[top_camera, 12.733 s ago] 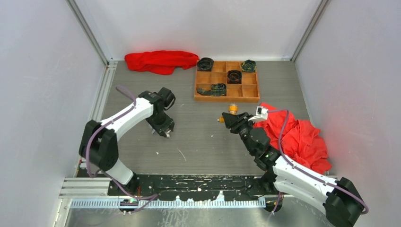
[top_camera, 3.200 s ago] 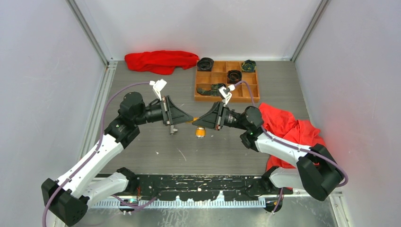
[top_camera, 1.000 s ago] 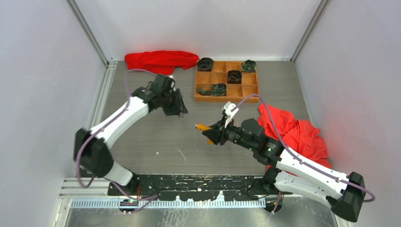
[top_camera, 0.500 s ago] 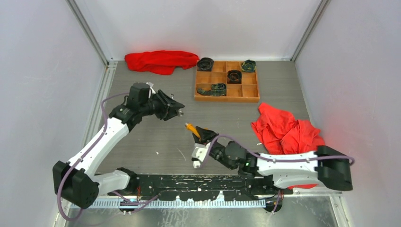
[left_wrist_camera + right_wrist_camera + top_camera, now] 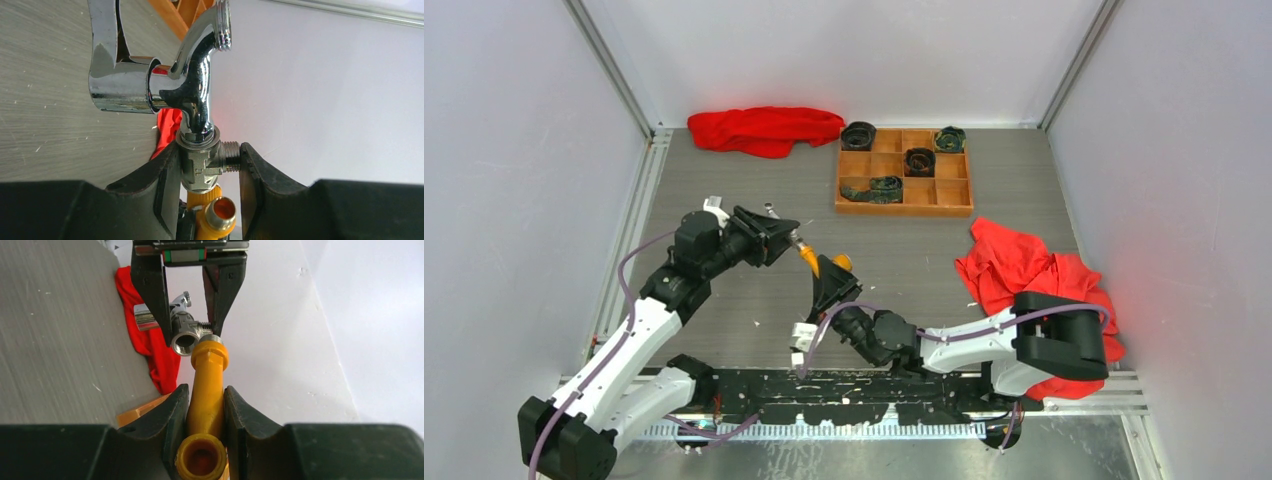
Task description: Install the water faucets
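Note:
My left gripper (image 5: 207, 165) is shut on the valve body of the shiny silver water faucet (image 5: 197, 85), whose handle and spout stick out past the fingers. My right gripper (image 5: 206, 407) is shut on the stem of the orange-yellow water faucet (image 5: 207, 377). The orange faucet's threaded end touches the silver faucet (image 5: 182, 335) just beside its open port. In the top view both grippers meet above the middle of the table: the left gripper (image 5: 784, 236) points right, the right gripper (image 5: 826, 284) points up-left, and the orange faucet (image 5: 810, 260) lies between them.
A wooden compartment tray (image 5: 904, 209) at the back holds several dark rolled items (image 5: 858, 135). One red cloth (image 5: 764, 128) lies at the back left. A second red cloth (image 5: 1034, 280) lies crumpled at the right, partly under the right arm.
The right arm has swung higher and to the left, turning the orange faucet up toward the left gripper. The left gripper has turned to point right. The two faucets now touch.

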You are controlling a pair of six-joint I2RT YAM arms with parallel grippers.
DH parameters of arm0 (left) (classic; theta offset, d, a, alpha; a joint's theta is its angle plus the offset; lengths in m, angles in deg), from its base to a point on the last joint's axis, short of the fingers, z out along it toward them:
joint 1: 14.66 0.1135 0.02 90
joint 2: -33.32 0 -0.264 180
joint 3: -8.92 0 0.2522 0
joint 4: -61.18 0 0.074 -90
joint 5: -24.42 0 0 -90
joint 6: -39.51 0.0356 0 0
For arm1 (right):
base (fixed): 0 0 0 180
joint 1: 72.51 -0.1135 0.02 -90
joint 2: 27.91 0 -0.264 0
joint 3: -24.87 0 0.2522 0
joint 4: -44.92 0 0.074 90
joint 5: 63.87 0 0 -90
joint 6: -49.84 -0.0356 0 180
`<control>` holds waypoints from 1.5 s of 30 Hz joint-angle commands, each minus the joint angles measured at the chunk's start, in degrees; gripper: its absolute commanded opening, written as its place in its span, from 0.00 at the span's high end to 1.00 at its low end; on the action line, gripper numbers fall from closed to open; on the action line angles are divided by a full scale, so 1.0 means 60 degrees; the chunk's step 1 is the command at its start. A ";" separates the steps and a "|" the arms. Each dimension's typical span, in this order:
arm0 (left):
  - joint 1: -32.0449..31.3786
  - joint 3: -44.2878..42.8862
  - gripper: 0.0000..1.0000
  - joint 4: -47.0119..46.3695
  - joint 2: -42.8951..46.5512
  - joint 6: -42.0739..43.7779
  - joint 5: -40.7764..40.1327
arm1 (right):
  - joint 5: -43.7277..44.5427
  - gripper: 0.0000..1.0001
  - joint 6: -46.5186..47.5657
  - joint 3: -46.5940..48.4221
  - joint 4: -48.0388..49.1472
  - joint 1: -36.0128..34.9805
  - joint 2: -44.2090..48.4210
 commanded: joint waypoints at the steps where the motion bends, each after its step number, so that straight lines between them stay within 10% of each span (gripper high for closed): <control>1: 0.0011 -0.0205 1.00 -0.1543 0.0327 0.0182 -0.0226 | 0.0403 0.99 0.1189 0.0689 0.1642 -0.0187 -0.0352; 45: -0.0011 -0.0232 1.00 -0.1068 0.0768 0.0401 0.0028 | 0.0294 1.00 0.1127 0.1135 0.1423 0.0184 -0.0965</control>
